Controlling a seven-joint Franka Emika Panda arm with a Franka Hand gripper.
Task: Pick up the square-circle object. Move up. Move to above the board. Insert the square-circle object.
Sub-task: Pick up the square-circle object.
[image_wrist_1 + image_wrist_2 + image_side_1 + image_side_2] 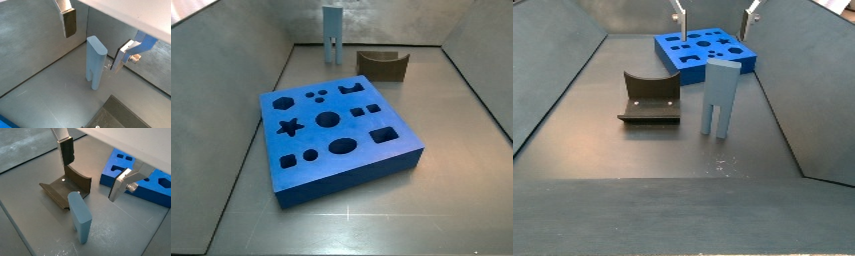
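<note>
The gripper [93, 36] hangs above the square-circle object [96, 61] with its jaws spread wide and nothing between them. In both wrist views one finger [69, 21] sits to one side of the slab's top edge and the other well off to the far side, neither pad touching it. My guess is that the wide spread is there to let the fingers drop down outside the slab's two narrow edges before closing, so the pick-up has not yet begun.

The slab is a light grey-blue piece standing upright on the grey floor on its two long prongs, which shows most clearly in a side view [722, 97]. Standing like that it offers its narrow top to the fingers, but it looks tippy; a nudge from one pad before the other could knock it over.

Just beside it lies the dark brown U-shaped block [649, 97], curved seat facing up, close but apart from the slab. Beyond that sits the board [338, 130], a thick bright blue block with star, hexagon, round, square and oval holes on top, well apart from the slab, so the piece will need lifting clear and carrying across.

I can see no brand, label or writing on anything.
</note>
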